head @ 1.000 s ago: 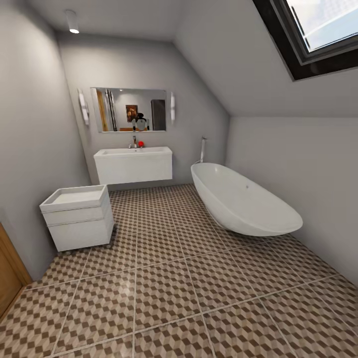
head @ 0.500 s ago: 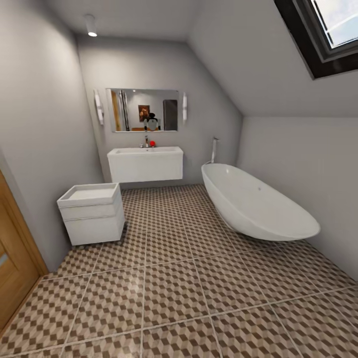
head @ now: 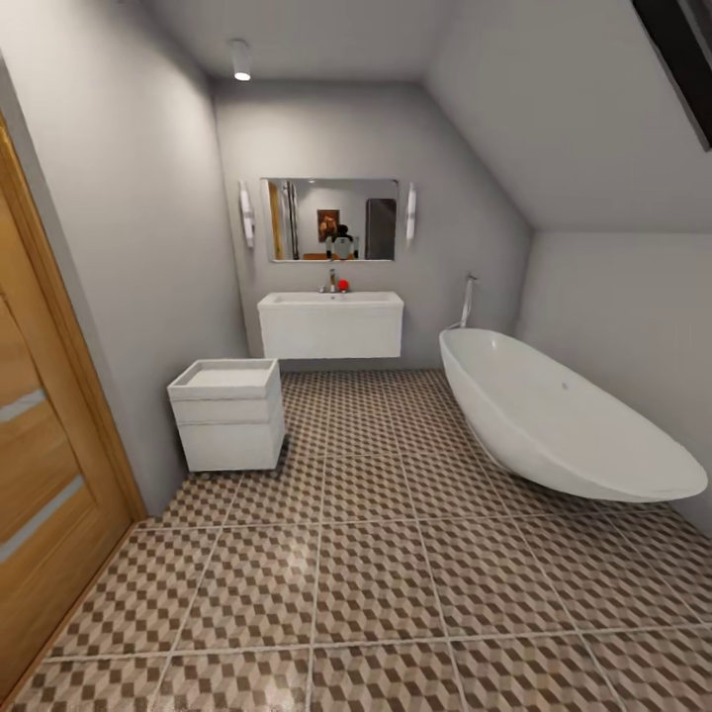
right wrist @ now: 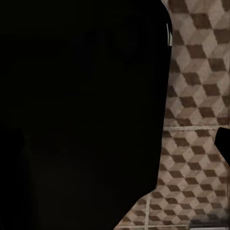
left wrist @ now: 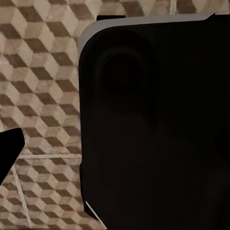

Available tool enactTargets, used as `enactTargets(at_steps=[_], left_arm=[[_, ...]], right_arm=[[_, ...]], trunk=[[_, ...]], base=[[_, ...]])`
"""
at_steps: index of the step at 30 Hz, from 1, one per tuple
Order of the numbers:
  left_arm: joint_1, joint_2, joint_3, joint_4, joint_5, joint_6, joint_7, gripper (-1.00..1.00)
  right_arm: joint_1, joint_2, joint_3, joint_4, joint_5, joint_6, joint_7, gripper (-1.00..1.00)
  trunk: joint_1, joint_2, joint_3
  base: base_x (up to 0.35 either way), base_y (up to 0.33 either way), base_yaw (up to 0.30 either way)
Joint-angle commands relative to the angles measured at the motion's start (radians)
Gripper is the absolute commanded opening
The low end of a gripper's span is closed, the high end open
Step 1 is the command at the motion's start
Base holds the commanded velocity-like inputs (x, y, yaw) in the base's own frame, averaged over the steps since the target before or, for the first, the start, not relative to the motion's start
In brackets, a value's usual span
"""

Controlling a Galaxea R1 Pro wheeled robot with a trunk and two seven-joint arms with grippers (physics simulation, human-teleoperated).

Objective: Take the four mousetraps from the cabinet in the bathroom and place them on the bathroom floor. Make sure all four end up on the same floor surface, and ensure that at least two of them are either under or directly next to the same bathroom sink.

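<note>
Mousetraps aren't anywhere I can spot, just a white drawer cabinet by the left wall, the sink point(head: 330, 323) on the far wall, a tub point(head: 564, 425) and patterned floor point(head: 366, 583). Can't tell what the jaws are doing. Risk: mistaking the white sink unit for the cabinet

A large matt black body panel with rounded corners point(left wrist: 153, 124), bearing a shallow oval recess and a thin pale grey edge, shows at the left wrist, and a similar plain black rounded panel point(right wrist: 81, 110) at the right wrist.
</note>
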Motion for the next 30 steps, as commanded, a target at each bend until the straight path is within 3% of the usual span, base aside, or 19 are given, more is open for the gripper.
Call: enactTargets(at_steps=[1, 30], left_arm=[[0.0, 0.002, 0.0, 0.0, 0.0, -0.002, 0.0, 1.0], [0.0, 0.006, -0.004, 0.0, 0.0, -0.003, 0.0, 1.0]], right_arm=[[0.0, 0.0, 0.0, 0.0, 0.001, -0.001, -0.001, 1.0], [0.0, 0.0, 0.002, 0.0, 0.004, -0.012, -0.001, 1.0]], trunk=[[0.0, 0.0, -0.001], [0.0, 0.0, -0.001]], base=[[0.0, 0.0, 0.268], [0.0, 0.0, 0.269]])
